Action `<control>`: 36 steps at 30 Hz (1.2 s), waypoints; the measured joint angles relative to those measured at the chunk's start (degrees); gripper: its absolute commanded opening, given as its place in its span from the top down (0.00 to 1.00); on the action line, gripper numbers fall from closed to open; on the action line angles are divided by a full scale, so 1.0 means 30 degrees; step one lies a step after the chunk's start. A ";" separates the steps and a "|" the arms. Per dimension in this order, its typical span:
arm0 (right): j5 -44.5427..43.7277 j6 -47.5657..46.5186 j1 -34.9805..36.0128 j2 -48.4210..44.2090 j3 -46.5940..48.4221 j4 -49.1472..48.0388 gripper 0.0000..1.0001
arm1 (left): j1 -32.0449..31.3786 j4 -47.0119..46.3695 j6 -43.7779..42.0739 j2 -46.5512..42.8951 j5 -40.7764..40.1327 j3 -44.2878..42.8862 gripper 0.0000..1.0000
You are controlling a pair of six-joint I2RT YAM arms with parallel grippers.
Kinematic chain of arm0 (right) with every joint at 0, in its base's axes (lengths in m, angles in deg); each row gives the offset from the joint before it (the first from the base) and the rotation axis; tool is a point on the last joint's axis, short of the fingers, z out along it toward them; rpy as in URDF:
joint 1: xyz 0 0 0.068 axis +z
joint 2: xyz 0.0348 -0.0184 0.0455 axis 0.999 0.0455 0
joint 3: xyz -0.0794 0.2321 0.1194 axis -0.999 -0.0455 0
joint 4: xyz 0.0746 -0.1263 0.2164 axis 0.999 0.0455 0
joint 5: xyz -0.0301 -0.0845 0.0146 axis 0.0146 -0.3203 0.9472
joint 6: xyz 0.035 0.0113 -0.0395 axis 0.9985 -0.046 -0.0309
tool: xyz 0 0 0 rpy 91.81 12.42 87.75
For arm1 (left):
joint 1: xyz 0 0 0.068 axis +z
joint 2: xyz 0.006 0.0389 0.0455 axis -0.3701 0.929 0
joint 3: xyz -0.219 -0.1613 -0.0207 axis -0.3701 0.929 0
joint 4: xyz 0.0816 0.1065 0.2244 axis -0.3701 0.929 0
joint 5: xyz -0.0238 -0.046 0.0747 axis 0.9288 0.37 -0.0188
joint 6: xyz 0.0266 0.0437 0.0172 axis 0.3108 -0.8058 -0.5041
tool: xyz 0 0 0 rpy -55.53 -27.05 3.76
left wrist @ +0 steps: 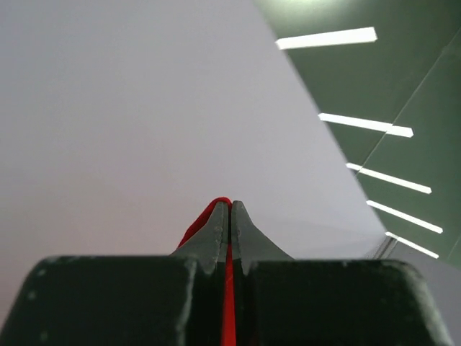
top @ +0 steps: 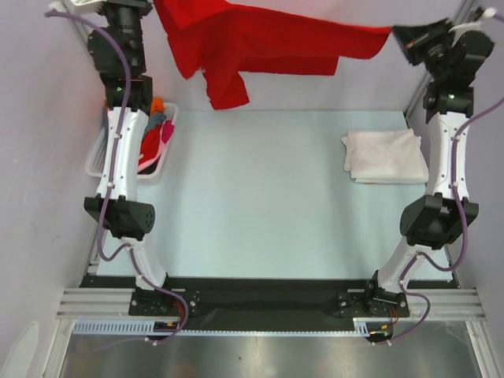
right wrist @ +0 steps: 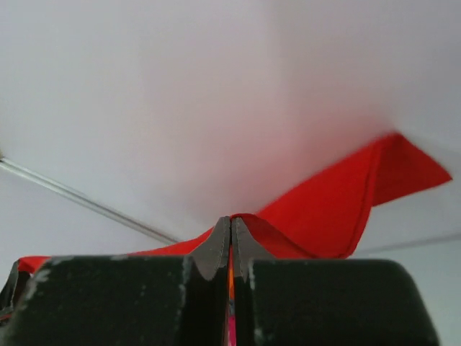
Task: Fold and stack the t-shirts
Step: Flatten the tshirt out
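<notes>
We've got the red shirt (top: 260,39) strung up high over the worktop's (top: 252,197) far edge, left gripper (left wrist: 230,209) clamped on one end, right gripper (right wrist: 231,225) clamped on the other. Basket (top: 161,169) sits left, folded white shirt (top: 384,156) right.

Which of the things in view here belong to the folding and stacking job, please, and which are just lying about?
Part of the job:
- bright red cloth t-shirt, held up between both grippers
- folded cream-white t-shirt on the table
- crumpled orange, red and pink shirts in the basket

Just lying about:
- white plastic mesh basket itself
- pale blue table
</notes>
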 measured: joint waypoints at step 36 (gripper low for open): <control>0.0007 -0.4255 0.0838 -1.1468 -3.0192 -0.3592 1.00 | -0.2652 0.8160 -0.3322 -2.4851 -0.4291 3.4308 1.00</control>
